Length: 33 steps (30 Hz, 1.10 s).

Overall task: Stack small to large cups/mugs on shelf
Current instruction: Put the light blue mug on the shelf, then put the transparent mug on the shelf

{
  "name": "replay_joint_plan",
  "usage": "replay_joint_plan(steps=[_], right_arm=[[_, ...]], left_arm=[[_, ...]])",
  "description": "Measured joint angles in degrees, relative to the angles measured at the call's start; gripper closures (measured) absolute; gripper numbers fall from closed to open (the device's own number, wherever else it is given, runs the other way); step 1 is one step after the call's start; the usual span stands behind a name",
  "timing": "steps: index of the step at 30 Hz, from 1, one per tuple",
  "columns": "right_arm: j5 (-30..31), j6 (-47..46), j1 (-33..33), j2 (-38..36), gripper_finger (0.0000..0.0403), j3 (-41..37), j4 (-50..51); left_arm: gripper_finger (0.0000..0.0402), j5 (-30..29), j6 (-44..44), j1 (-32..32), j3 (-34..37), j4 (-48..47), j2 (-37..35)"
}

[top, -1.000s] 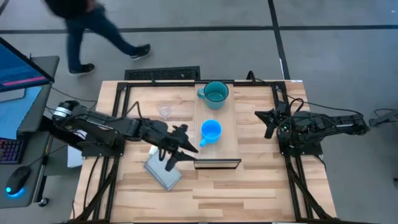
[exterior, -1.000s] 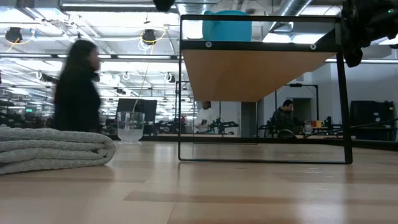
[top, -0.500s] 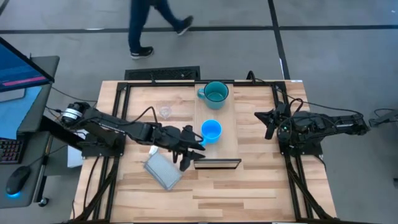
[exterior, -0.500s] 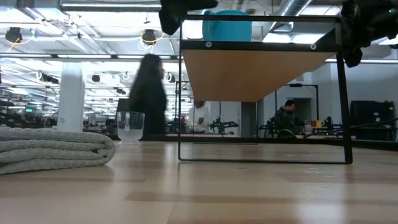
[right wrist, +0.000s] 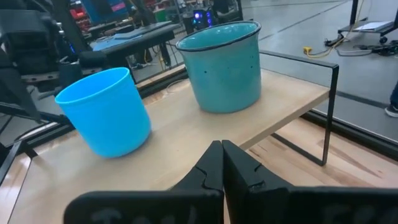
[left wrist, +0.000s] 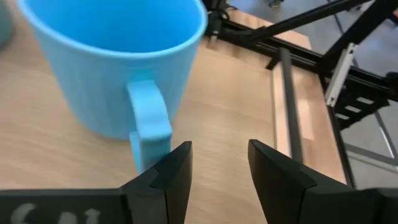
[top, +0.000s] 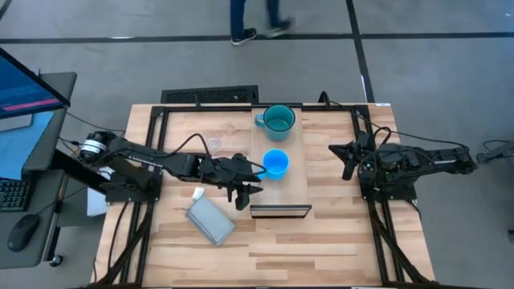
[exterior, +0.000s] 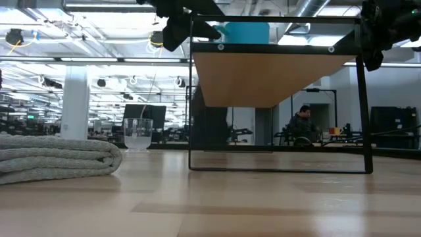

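On the shelf (top: 293, 172): teal mug (top: 279, 119) and blue mug (top: 275, 164) stand apart, unstacked. Glass cup (top: 213, 144) sits down on the table (top: 321, 241). Left gripper (left wrist: 217, 165), fingers parted, empty, beside blue mug's handle. Right gripper (right wrist: 222, 163) pressed closed, waiting off shelf's right. Nesting all left to do.

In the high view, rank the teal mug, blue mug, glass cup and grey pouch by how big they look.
1. grey pouch, largest footprint
2. teal mug
3. blue mug, somewhat smaller than the teal
4. glass cup, smallest and faint
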State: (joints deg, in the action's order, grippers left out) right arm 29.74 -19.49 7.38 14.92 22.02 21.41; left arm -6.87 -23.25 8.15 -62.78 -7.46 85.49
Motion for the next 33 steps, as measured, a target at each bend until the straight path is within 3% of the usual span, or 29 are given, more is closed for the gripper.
replay_joint_plan(steps=[13, 27, 33], right_arm=[[-0.02, 0.50, 0.00, 0.00, 0.0385, 0.00, 0.02], [0.00, 0.57, 0.00, 0.00, 0.0385, 0.02, 0.83], [0.00, 0.44, 0.00, 0.00, 0.0383, 0.02, 0.87]], left_arm=[[0.0253, 0.23, 1.62, -4.32, 0.00, -1.36, 0.00], [0.0253, 1.78, 2.87, -4.95, 0.00, -1.08, 0.00], [0.0253, 11.39, 3.85, -3.52, 0.02, 1.13, -0.01]])
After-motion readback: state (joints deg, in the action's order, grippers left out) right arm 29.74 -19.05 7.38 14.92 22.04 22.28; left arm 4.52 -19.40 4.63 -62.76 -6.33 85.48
